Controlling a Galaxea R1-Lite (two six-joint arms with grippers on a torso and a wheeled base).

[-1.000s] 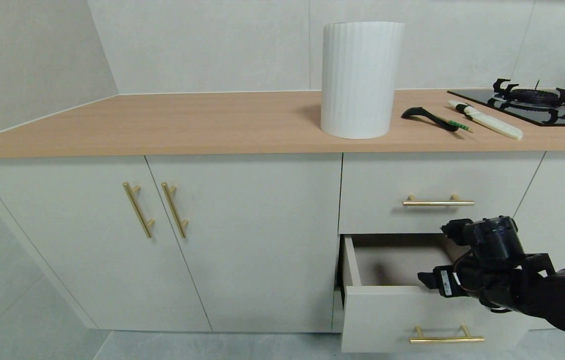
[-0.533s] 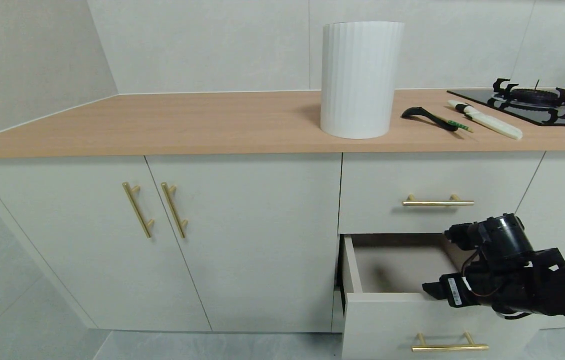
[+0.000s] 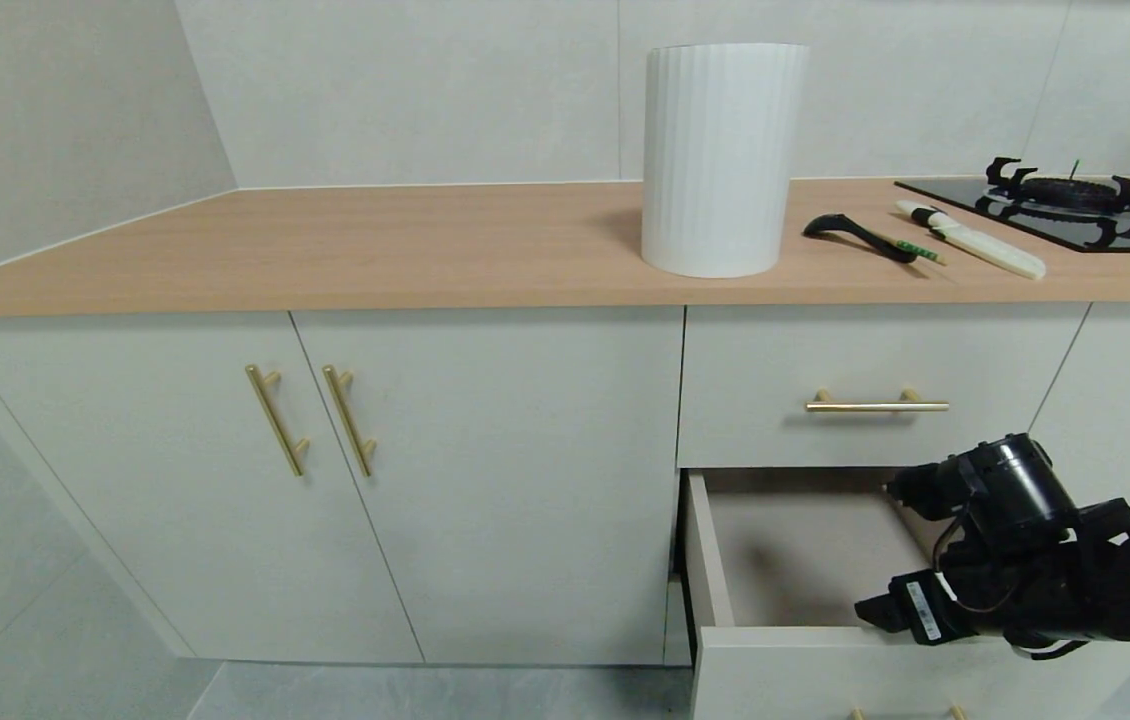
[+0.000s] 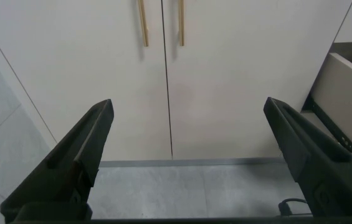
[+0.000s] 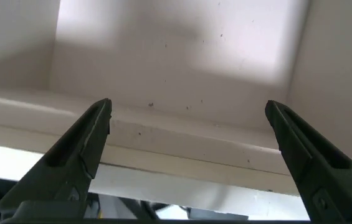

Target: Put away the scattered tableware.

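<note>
The tableware is untouched on the counter: a black spoon, a thin green-marked stick touching it, and a white knife just beside them, near the hob. What has changed is below. Over the last second the lower drawer has slid further out, and my right gripper has come back with it. Its jaws are spread wide at the drawer's front edge and grip nothing. I judge the drawer is now open enough to take the 3 pieces. My left gripper hangs low facing the cabinet doors, jaws wide apart and empty. A tall white ribbed container stands on the counter left of the tableware, with a pale tiled wall behind.
</note>
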